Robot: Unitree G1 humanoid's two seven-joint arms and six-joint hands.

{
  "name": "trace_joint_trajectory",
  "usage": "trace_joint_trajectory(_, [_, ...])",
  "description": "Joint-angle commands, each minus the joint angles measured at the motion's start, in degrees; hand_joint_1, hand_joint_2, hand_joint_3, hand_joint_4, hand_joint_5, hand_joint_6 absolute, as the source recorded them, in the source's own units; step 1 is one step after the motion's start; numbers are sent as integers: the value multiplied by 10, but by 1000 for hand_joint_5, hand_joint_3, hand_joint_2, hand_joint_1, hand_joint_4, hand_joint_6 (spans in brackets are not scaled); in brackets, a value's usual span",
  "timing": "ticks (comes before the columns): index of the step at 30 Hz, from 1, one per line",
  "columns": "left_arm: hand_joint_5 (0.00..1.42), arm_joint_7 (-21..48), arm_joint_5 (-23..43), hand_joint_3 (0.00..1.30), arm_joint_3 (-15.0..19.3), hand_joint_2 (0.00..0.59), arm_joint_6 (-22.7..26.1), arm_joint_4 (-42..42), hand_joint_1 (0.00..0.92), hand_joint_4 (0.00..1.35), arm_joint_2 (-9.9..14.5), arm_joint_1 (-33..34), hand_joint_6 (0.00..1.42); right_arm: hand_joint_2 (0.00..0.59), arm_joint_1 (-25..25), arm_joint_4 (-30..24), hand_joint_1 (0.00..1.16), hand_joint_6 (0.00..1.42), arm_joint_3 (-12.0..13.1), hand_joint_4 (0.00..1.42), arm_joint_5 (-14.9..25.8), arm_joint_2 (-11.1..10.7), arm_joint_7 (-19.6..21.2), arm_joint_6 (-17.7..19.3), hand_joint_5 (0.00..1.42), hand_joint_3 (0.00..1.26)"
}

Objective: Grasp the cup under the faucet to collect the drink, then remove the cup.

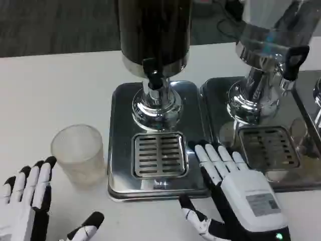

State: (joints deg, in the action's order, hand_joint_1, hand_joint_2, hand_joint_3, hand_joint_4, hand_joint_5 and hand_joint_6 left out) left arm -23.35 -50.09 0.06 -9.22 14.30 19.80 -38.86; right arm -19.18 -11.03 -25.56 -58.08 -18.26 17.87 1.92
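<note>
on the table left of the tray (120, 150), the cup (79, 154) stands ungrasped, both the left hand (30, 203) and right hand (235, 193) spread and holding nothing, so i'd say the left must first grasp it.
</note>
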Motion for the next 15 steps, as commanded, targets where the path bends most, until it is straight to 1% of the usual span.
trace_joint_trajectory(1, [0,-2,-2,0,1,122,0,3,0,0,3,-2,0,400,5,5,303,0,-3,0,-4,3,4,1,0,0])
trace_joint_trajectory(9, [0,-2,-1,0,2,122,0,2,0,0,4,3,0,400,5,6,303,0,2,0,-1,9,3,-6,0,0])
trace_joint_trajectory(12, [0,2,7,0,1,123,3,4,0,0,-2,11,0,400,10,3,303,0,7,0,1,6,-4,-5,0,0])
trace_joint_trajectory(15, [0,-11,22,0,8,123,-3,-6,0,0,-7,16,0,400,14,3,303,0,7,0,-4,9,-8,-12,0,0])
